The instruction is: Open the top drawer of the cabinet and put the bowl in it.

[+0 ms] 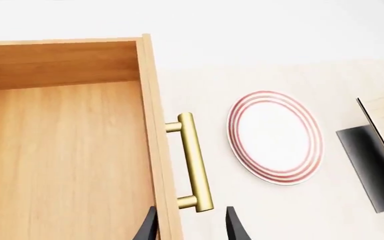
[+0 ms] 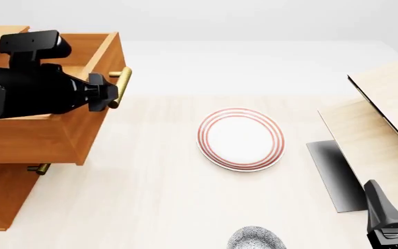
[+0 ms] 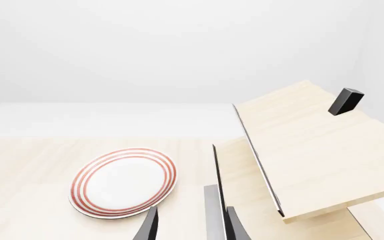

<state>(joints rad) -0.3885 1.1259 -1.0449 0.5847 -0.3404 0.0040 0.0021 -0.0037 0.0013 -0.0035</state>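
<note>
Here my left gripper (image 1: 190,225) has its two dark fingertips (image 1: 148,224) spread apart, straddling the near end of the brass handle (image 1: 193,161) without pinching it, so I read it as released. In the front view the same gripper (image 2: 106,92) sits right against that handle (image 2: 120,87) at the front of the top drawer (image 2: 54,136), which stands pulled out from the cabinet (image 2: 2,199) on the far left of the table (image 2: 143,197). The wrist camera looks down into the drawer's bare wooden floor (image 1: 58,160).

My right gripper (image 3: 190,225) shows two fingertips with a gap between them and nothing in it, so it is released too; it hangs at the near right corner.

The bowl (image 2: 256,238), speckled grey, sits on the table at the near edge, near the middle, well apart from the drawer. The red-ringed plate (image 2: 240,138) lies flat at the table's centre. A pale panelled unit (image 2: 375,135) with black edging stands on the right.
</note>
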